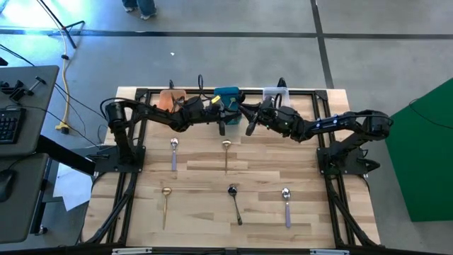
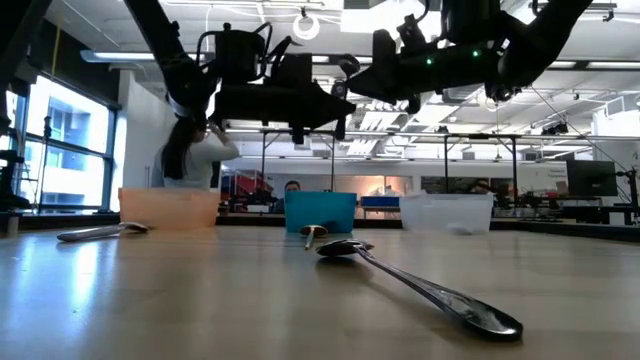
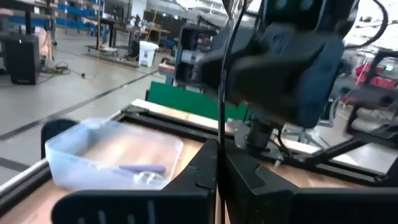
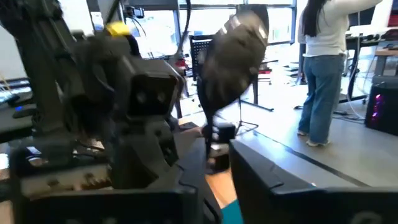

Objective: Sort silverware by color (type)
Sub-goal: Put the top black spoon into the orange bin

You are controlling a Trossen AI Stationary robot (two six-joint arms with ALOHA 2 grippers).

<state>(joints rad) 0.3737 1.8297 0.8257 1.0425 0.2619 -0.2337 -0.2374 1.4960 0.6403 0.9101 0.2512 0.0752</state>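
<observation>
The teal bin (image 1: 228, 95) is partly covered from above by both wrists, so its contents cannot be seen. In the clear bin (image 3: 112, 152) a lavender-handled spoon (image 3: 142, 168) is made out dimly. Both arms are stretched inward over the far edge of the table (image 1: 205, 173). The left gripper (image 1: 222, 126) is held clenched on a dark spoon, just near of the teal bin. The spoon (image 4: 231, 53) is gripped upright, and the right gripper (image 1: 250, 127) is opening beside the left one. Five spoons are left on the table: lavender (image 1: 174, 152) and gold (image 1: 226, 152) farther, gold (image 1: 165, 202), dark (image 1: 234, 202) and lavender (image 1: 286, 203) nearer.
</observation>
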